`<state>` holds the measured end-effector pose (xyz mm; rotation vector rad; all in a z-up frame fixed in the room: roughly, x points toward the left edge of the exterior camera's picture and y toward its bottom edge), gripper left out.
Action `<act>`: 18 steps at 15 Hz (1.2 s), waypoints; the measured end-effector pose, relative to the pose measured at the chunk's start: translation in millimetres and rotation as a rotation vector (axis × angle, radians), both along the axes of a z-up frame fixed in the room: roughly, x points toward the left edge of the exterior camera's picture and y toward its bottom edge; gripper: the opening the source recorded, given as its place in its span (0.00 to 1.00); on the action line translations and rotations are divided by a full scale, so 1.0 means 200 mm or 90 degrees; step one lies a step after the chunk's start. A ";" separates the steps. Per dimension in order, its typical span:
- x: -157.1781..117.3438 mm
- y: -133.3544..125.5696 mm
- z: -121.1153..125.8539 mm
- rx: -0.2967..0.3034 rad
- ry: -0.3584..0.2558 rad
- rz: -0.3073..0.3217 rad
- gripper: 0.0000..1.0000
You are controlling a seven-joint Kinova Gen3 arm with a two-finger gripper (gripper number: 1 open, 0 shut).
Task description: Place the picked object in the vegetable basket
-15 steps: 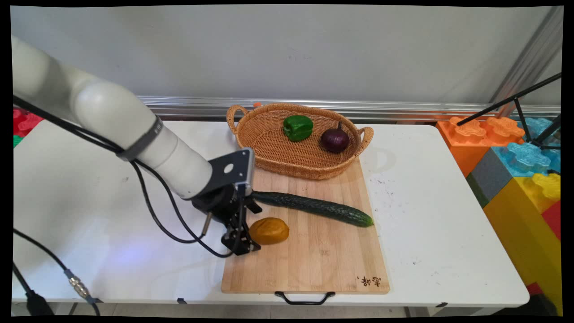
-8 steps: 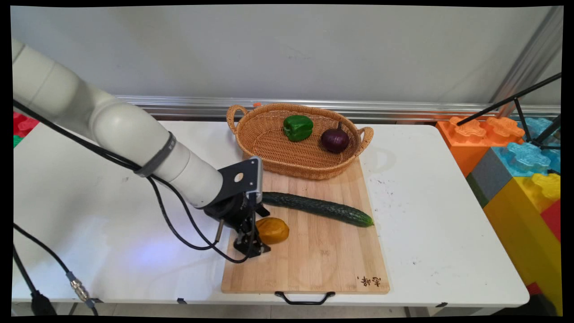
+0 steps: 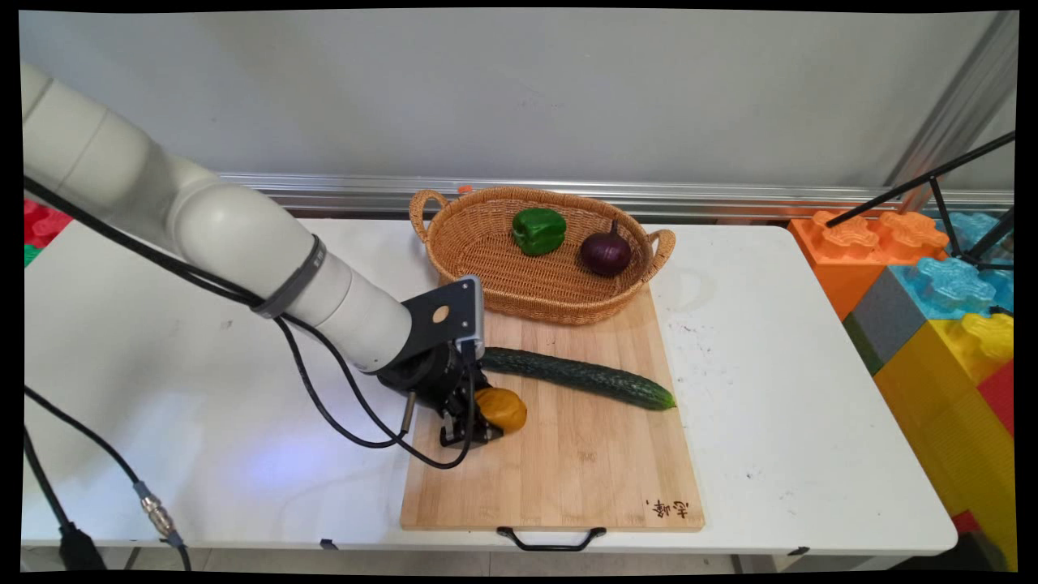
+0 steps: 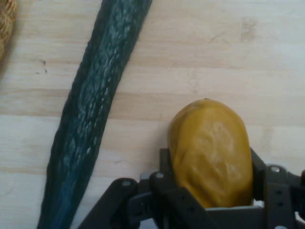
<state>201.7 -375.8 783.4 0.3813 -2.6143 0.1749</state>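
A yellow-orange oval fruit [image 3: 507,409] lies on the left half of the wooden cutting board [image 3: 584,470]. My gripper [image 3: 480,428] is low over the board and closed on the fruit, with one finger on each side. In the hand view the fruit [image 4: 212,150] fills the space between the black fingers [image 4: 164,164], which stand close against its flanks. A long dark green cucumber [image 3: 580,376] lies across the board just beyond the fruit, and in the hand view the cucumber [image 4: 93,112] runs along the left.
A wicker basket [image 3: 486,276] at the board's far end holds a green bell pepper [image 3: 538,229] and a purple onion [image 3: 606,253]. Coloured foam blocks [image 3: 932,276] and a black tripod leg stand at the right. Black cables hang from the arm over the table's left.
The gripper has moved right along the board until its fingers straddle the fruit, which now is partly hidden behind the hand and has shifted slightly toward the cucumber.
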 end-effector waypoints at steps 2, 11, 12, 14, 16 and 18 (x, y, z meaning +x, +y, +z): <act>-0.02 0.01 0.08 0.007 0.000 0.010 0.00; -0.19 -0.18 0.50 -0.073 0.010 0.045 0.00; -0.21 -0.24 0.54 -0.093 0.011 0.053 0.00; -0.22 -0.37 0.58 -0.126 0.008 0.080 0.00; -0.21 -0.50 0.58 -0.150 0.003 0.113 0.00; -0.18 -0.63 0.52 -0.157 -0.003 0.147 0.00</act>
